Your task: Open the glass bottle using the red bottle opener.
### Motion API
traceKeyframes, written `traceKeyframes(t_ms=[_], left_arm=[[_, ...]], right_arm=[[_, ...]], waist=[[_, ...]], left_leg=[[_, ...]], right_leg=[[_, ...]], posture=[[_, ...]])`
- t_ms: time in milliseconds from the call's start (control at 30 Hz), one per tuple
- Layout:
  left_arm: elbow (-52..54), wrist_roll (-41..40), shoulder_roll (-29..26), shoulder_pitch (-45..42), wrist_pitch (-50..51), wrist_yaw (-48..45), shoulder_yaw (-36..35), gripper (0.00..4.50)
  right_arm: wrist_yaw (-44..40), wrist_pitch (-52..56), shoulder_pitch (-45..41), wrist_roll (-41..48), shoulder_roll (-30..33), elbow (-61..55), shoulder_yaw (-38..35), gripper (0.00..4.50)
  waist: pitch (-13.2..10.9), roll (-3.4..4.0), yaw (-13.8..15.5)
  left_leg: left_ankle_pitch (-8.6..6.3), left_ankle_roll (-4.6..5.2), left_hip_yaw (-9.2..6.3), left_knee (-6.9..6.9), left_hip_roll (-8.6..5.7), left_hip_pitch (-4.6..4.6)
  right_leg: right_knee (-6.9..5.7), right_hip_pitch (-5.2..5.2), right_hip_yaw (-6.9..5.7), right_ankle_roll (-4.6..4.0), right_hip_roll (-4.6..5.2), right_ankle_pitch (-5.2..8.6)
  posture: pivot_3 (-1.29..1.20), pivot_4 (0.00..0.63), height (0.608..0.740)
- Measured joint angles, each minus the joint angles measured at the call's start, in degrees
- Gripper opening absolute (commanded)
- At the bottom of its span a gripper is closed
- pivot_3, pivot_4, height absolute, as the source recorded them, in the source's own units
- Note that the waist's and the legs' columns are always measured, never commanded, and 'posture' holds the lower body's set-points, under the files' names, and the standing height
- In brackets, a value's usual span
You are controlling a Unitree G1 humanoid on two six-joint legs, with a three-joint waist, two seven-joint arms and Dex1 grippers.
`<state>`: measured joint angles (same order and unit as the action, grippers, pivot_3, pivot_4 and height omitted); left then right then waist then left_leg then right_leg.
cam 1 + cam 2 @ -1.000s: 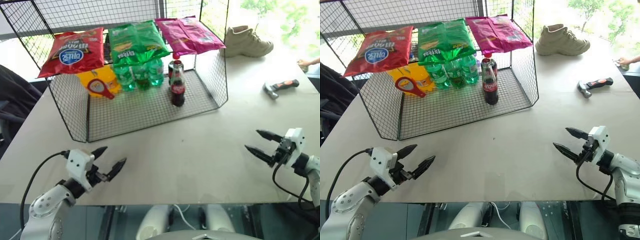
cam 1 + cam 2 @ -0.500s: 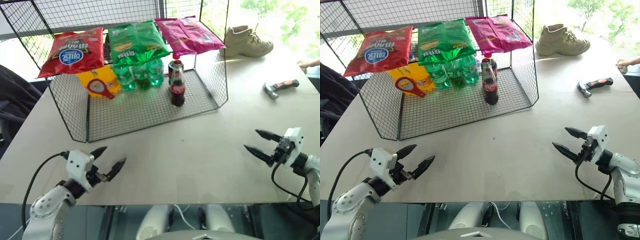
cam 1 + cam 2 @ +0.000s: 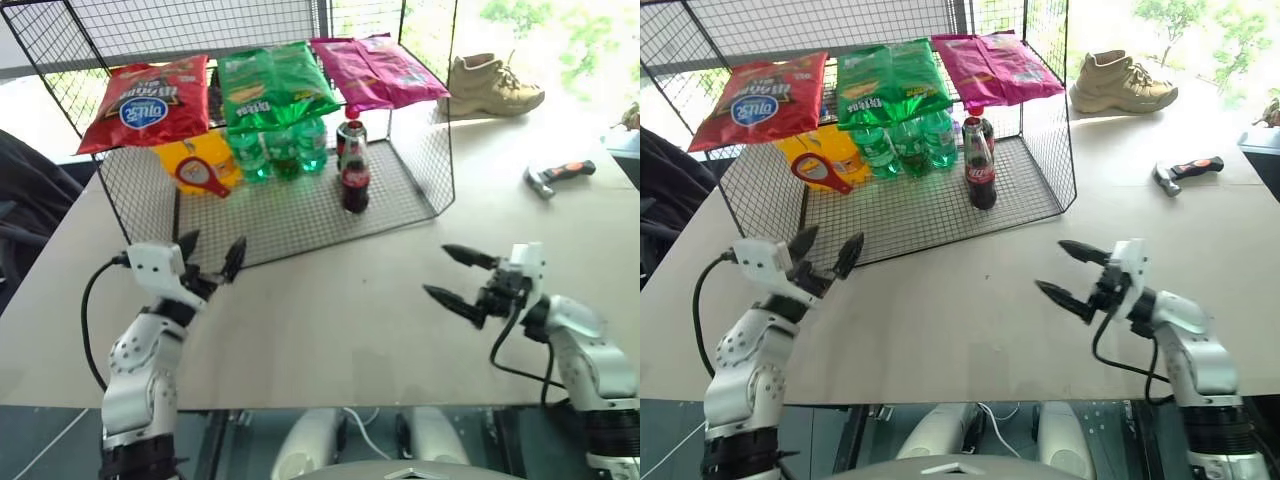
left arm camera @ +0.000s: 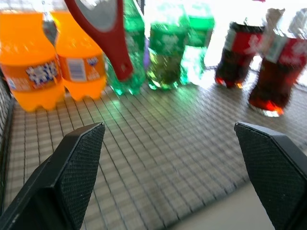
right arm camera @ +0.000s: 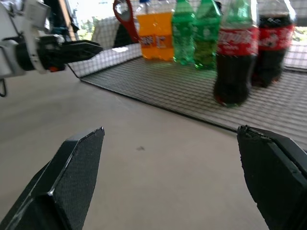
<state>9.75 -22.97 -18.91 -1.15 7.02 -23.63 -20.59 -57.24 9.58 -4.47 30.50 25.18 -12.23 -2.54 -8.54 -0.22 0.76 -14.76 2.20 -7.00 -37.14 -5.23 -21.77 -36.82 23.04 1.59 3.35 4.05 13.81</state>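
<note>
Glass bottle (image 3: 355,178) stood upright on the wire rack's (image 3: 300,215) floor, right of centre, with a plastic cola bottle (image 3: 350,135) just behind it. Red bottle opener (image 3: 202,177) hung at the rack's left, in front of the orange bottles (image 3: 190,160). Left pincer (image 3: 210,256) was spread wide and empty at the rack's near-left edge. Right pincer (image 3: 452,276) was spread wide and empty above the worktop (image 3: 330,320), near and right of the rack.

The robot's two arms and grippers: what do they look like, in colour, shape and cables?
Both arms are silver-grey with rounded joint shells. The left gripper and right gripper each have a white boxy block at the wrist and two black, tapering, pointed fingers with finely textured inner faces. A black cable loops from each wrist along the arm.
</note>
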Motion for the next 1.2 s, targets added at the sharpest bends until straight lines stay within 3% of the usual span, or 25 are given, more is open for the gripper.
traceKeyframes(t_ms=[267,600,933,1200], left_arm=[[-8.26,3.74,1.51,-10.28,-4.07,7.54,-0.75,4.50],[-19.24,6.04,0.99,-21.38,-9.36,8.65,0.41,4.50],[-24.35,6.15,0.34,-23.31,-11.71,6.47,1.62,4.50],[-25.29,6.07,-0.11,-23.43,-12.49,6.09,1.61,4.50]], right_arm=[[6.24,4.33,-1.94,2.24,-7.60,-9.14,7.48,4.45],[11.45,3.18,-4.88,-1.95,-10.11,-10.36,10.83,4.45],[19.41,-1.28,-6.95,-14.38,-10.14,-9.19,12.47,4.45],[21.63,-2.26,-6.97,-17.41,-10.15,-9.06,13.00,4.45]], waist=[[0.08,-0.17,0.13],[0.14,-0.28,-0.03],[0.15,-0.30,-0.10],[0.15,-0.30,-0.11]], left_leg=[[0.02,-0.03,-0.14,-0.02,-0.05,-0.07],[0.03,-0.04,-0.09,-0.07,-0.14,-0.10],[0.04,-0.05,-0.04,-0.06,-0.14,-0.23],[0.04,-0.05,-0.04,-0.06,-0.14,-0.22]], right_leg=[[-0.04,0.07,-0.21,0.01,0.00,-0.03],[-0.12,0.18,-0.20,0.08,-0.01,-0.07],[-0.19,0.36,-0.15,0.08,-0.01,-0.07],[-0.21,0.36,-0.14,0.08,-0.01,-0.07]], posture=[[0.00,0.150,0.740],[0.00,0.150,0.740],[0.00,0.150,0.740],[0.00,0.150,0.740]])
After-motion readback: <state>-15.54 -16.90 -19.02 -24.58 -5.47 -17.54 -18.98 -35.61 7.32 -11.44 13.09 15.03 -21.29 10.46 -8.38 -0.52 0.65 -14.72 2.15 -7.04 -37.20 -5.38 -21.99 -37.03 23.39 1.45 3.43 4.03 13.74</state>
